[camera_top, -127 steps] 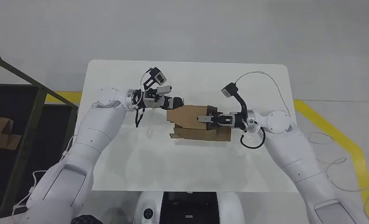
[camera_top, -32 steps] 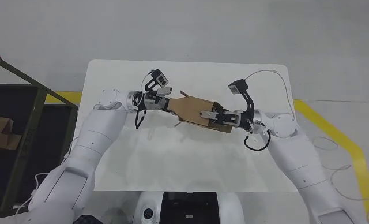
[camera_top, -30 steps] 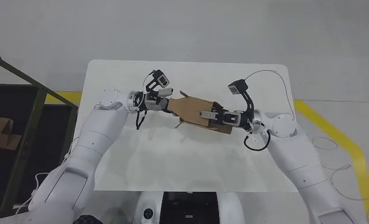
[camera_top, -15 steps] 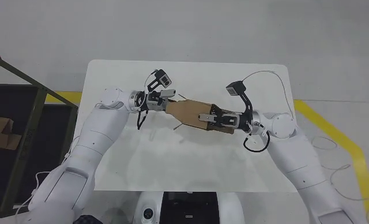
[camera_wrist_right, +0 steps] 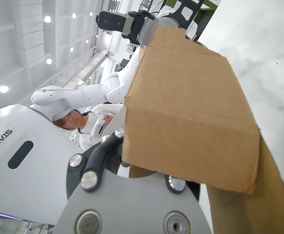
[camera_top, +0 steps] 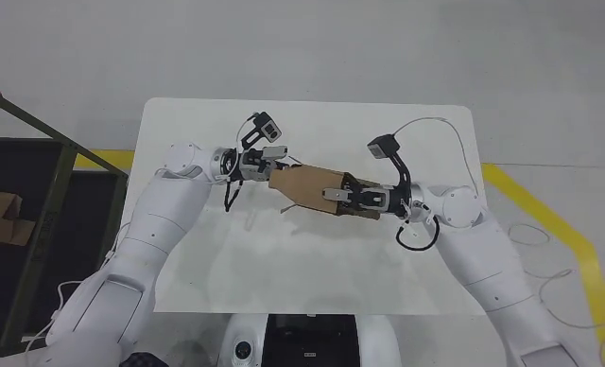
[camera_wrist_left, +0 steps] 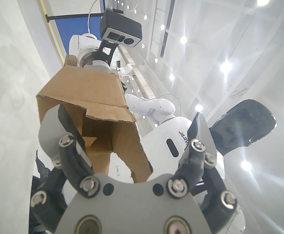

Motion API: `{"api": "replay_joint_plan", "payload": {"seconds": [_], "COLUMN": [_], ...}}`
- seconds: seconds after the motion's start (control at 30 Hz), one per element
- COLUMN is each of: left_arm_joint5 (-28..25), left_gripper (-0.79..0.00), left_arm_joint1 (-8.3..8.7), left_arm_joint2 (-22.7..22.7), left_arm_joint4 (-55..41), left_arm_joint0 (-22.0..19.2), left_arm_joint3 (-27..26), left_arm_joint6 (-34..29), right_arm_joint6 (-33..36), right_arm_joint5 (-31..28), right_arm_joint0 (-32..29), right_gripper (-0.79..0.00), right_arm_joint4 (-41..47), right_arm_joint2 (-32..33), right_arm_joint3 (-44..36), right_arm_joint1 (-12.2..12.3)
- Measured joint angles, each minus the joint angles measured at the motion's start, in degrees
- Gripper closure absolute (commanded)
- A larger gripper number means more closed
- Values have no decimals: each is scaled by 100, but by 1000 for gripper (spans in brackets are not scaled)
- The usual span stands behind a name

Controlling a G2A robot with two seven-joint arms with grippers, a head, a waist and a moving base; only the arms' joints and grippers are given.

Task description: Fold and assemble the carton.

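While my right fingers point(camera_top: 333, 192) are clamped on the upper wall of the brown carton point(camera_top: 304, 182), I hold it lying lengthwise between my two arms, over the middle of the white bench point(camera_top: 378, 263). My left fingers point(camera_wrist_left: 55, 125) are spread wide at the carton's other, open end. One of them sits right at the edge of a wall there, and the other stands well clear of the cardboard, gripping nothing.
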Motion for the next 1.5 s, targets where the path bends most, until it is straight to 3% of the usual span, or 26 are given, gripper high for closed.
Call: {"api": "replay_joint_plan", "payload": {"seconds": [0.47,0.8,1.5], "left_arm_joint5": [-15,20,-1], "left_gripper": [-785,-785,-785], "left_arm_joint1": [57,75,65], "left_arm_joint2": [-130,-90,-32], "left_arm_joint4": [-47,-66,-16], "left_arm_joint0": [107,168,101], "left_arm_joint3": [51,-24,13], "left_arm_joint6": [0,0,0], "right_arm_joint6": [-404,-964,-362], "right_arm_joint5": [-18,21,47], "right_arm_joint0": [63,25,-44], "right_gripper": [0,0,0], "right_arm_joint4": [80,-548,-299], "right_arm_joint2": [413,395,-44], "right_arm_joint3": [280,236,82], "right_arm_joint1": [54,46,-7]}}
